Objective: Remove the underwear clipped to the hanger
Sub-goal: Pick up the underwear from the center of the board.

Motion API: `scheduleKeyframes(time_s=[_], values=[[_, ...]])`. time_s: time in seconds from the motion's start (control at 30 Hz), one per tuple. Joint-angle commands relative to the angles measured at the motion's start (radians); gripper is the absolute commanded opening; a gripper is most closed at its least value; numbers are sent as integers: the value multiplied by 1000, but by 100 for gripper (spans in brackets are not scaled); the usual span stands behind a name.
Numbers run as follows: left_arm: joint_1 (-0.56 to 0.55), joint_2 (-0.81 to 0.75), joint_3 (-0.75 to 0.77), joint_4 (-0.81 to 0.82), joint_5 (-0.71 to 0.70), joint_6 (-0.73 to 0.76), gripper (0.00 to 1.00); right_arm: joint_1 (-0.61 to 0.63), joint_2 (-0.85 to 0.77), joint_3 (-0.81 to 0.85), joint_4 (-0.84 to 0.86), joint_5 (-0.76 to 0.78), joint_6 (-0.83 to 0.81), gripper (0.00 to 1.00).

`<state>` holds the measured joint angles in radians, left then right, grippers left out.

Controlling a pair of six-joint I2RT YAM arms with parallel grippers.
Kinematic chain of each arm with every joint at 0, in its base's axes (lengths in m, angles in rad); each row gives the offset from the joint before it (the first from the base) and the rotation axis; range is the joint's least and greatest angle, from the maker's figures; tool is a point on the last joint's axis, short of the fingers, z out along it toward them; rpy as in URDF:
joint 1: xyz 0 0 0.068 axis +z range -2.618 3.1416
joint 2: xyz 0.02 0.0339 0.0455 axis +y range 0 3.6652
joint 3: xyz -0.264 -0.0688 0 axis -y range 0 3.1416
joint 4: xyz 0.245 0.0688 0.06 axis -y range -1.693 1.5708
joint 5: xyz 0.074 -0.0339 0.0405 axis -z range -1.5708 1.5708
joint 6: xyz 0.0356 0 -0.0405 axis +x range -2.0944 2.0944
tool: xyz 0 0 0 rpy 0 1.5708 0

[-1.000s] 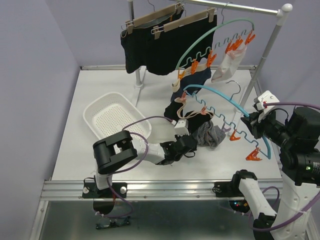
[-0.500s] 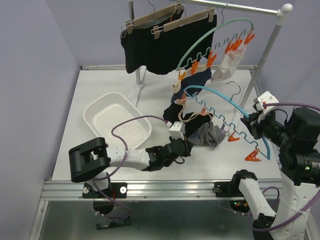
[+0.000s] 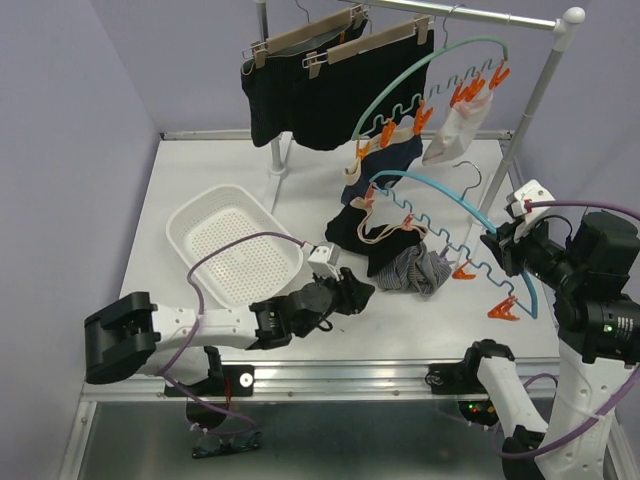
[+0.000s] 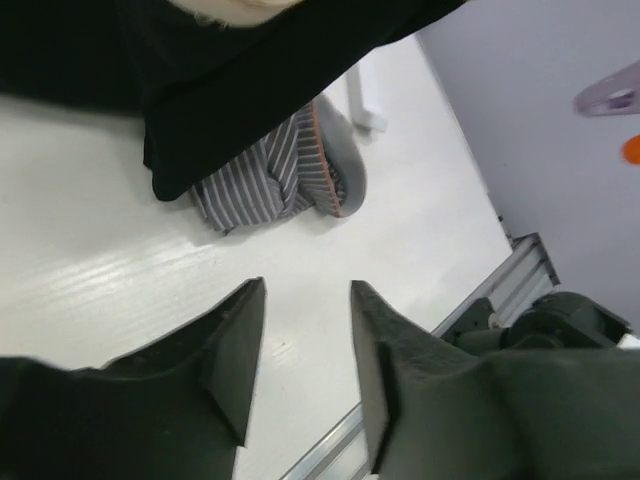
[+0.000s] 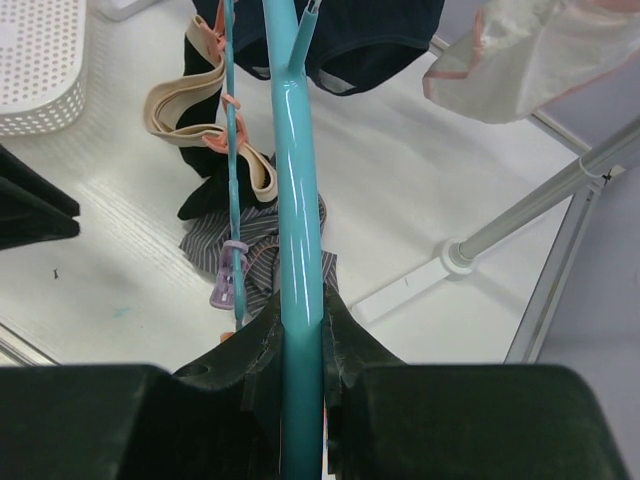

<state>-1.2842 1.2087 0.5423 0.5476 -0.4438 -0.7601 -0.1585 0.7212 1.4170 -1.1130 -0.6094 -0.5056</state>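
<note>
The white worktop (image 3: 200, 180) carries a clothes rail (image 3: 470, 12). From it hang the biggest of the underwear, two black boxer shorts (image 3: 300, 100), clipped at the waistband and well apart from both arms. Nearer and lower, a teal hanger (image 3: 440, 195) slants down to the right end effector (image 3: 500, 245), whose jaws are clamped on its tube. From its pegs (image 3: 505, 312) droops a black piece (image 3: 375, 235) with a beige waistband, its lower edge on the worktop. A grey-striped piece (image 3: 415, 270) lies bunched just beside it, and I cannot tell whether a peg holds it. A navy piece (image 3: 385, 160) and a white-pink piece (image 3: 460, 125) hang from an upper hanger (image 3: 430, 55). The left end effector (image 3: 350, 295) sits low near the black piece, jaws apart and empty. All the cloth looks light, limp and hard to damage. It will likely stretch before a peg lets go, so I judge the best hold to be a bunched fold close under the peg, pulled downward.
</note>
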Motion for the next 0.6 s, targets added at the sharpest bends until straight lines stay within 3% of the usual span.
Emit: scheduleKeyframes(time_s=[0.0,0.17,0.37,0.57], values=[[26,152,77,84,54,-128,58,-15,-12,-9,116,-27,22,0],[65,368,179,130,102,-205,73,-16,-28,-23,116,-16,26,0],[105,567,297,127,151,-323,76,-19,-35,-36,119,-18,27,1],[141,709,424,-58,136,-444,76,-22,-45,-50,122,-26,29,0]])
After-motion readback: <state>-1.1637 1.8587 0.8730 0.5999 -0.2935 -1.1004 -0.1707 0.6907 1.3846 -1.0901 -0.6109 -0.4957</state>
